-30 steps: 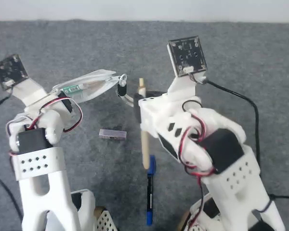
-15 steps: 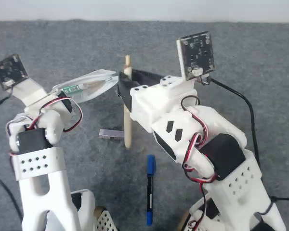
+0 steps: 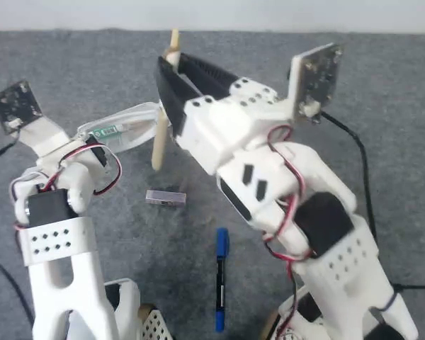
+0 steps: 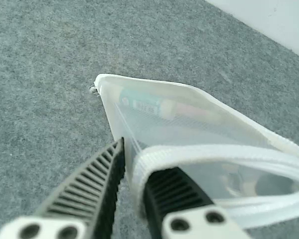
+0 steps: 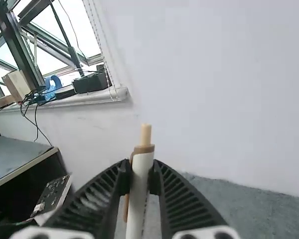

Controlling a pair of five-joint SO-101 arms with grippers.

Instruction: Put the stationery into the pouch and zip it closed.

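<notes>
A translucent white pouch point(image 3: 127, 126) hangs above the carpet with its zip edge pinched in my left gripper point(image 4: 132, 174), which is shut on it. A green-and-white tube point(image 4: 144, 104) lies inside the pouch point(image 4: 199, 129). My right gripper point(image 3: 171, 74) is raised high beside the pouch's free end, shut on a cream wooden pen point(image 3: 159, 134) that hangs nearly upright, lower tip close to the pouch. In the right wrist view the pen point(image 5: 141, 149) stands between the black fingers point(image 5: 102, 191), pointing at a wall. A blue pen point(image 3: 220, 280) and a small grey eraser point(image 3: 165, 197) lie on the carpet.
Grey carpet point(image 3: 92, 64) covers the table. The two arm bases point(image 3: 64, 283) stand at the near edge, with the blue pen between them. A black cable point(image 3: 361, 163) trails on the right.
My right arm has lifted the cream pen off the carpet and swung it left and up, beside the pouch. The left arm and pouch have kept still.
</notes>
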